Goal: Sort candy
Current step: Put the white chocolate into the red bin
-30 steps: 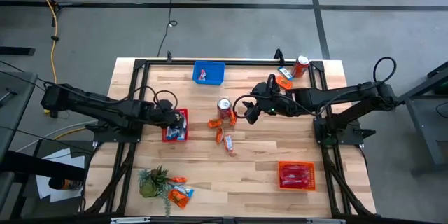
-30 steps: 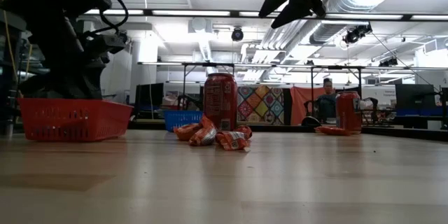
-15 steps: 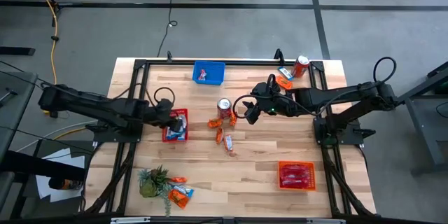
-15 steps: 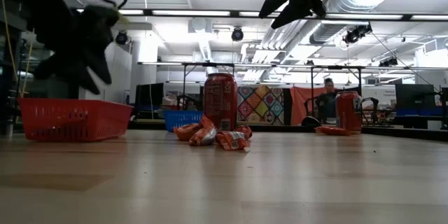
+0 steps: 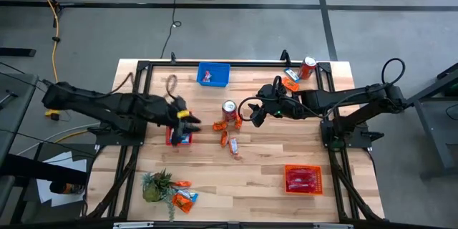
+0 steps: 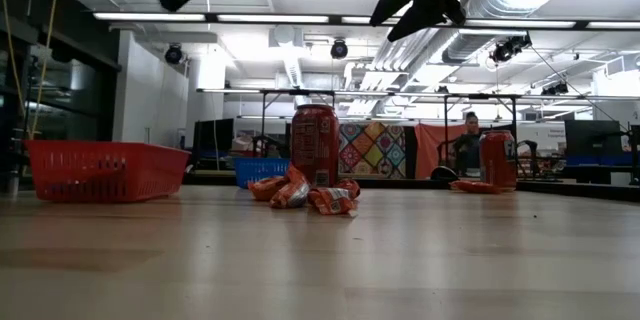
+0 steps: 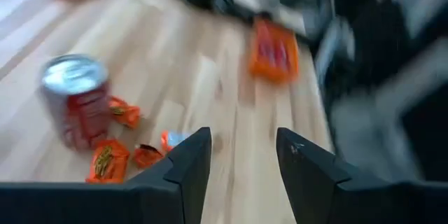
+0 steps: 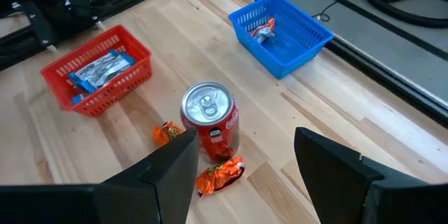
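Left gripper: you see it over the red basket's right end, above the table; its fingers stand apart with nothing between them.
Right gripper: it hangs just right of the middle can, fingers spread wide and empty.
Loose candy: a small cluster of orange packets lies against the middle can's near side and trails toward you; in the low view it sits at the can's foot.
Sorted candy: blue-and-white packets lie in the red basket; 1 packet lies in the blue basket at the far edge.
Other candy: more orange packets lie beside the plant at the near-left corner, and 1 lies by the second can at the far-right corner.
Orange basket: it sits near the right front edge and holds pink-red packets.
Open room: the bare wood between the loose cluster and the orange basket is free; so is the strip between the 2 grippers, past the can.
Edges: a black frame rims the table on the far side and both flanks.
Room: the low view shows ceiling lights, tables and a seated person far behind.
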Motion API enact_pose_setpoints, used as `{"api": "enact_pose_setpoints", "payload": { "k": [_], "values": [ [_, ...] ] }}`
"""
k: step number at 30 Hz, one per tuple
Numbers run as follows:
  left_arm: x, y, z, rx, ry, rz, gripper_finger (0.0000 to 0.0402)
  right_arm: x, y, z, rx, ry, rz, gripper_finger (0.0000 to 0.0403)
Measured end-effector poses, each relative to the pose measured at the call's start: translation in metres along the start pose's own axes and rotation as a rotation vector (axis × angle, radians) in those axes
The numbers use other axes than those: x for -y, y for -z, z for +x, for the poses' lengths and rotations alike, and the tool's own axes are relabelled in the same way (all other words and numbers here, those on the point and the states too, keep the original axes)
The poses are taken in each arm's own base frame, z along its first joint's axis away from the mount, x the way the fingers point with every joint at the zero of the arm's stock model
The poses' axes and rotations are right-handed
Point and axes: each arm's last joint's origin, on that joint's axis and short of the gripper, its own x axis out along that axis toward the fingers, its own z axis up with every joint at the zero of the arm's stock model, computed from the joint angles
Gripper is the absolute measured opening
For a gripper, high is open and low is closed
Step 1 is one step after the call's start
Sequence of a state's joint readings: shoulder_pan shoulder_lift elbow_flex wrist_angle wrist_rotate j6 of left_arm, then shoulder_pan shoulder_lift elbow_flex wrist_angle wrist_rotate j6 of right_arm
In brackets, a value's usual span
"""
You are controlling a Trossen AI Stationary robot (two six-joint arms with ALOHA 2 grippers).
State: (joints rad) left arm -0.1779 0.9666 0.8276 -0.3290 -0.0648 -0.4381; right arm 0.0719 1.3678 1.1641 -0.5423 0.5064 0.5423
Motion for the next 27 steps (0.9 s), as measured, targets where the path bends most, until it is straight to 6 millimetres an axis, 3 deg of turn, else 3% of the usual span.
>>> {"api": "enact_pose_setpoints", "payload": {
  "k": [6,10,14,19,27],
  "values": [
    [0.044,0.012,0.025,-0.390,0.079,0.546,0.0150,0.000,0.001,0.000,-0.017,-0.015,-0.004,0.0231],
    [0.067,0.032,0.045,-0.502,0.154,0.740,0.0150,0.000,0.003,0.000,-0.048,-0.034,-0.012,0.0231],
    [0.085,0.052,0.065,-0.544,0.224,0.803,0.0150,0.001,0.006,0.000,-0.086,-0.036,-0.029,0.0231],
    [0.107,0.078,0.087,-0.574,0.352,0.757,0.0150,0.003,0.011,-0.001,-0.141,-0.044,-0.104,0.0231],
    [0.127,0.114,0.108,-0.642,0.339,0.634,0.0150,0.003,0.013,-0.001,-0.181,-0.073,-0.184,0.0231]
  ]
}}
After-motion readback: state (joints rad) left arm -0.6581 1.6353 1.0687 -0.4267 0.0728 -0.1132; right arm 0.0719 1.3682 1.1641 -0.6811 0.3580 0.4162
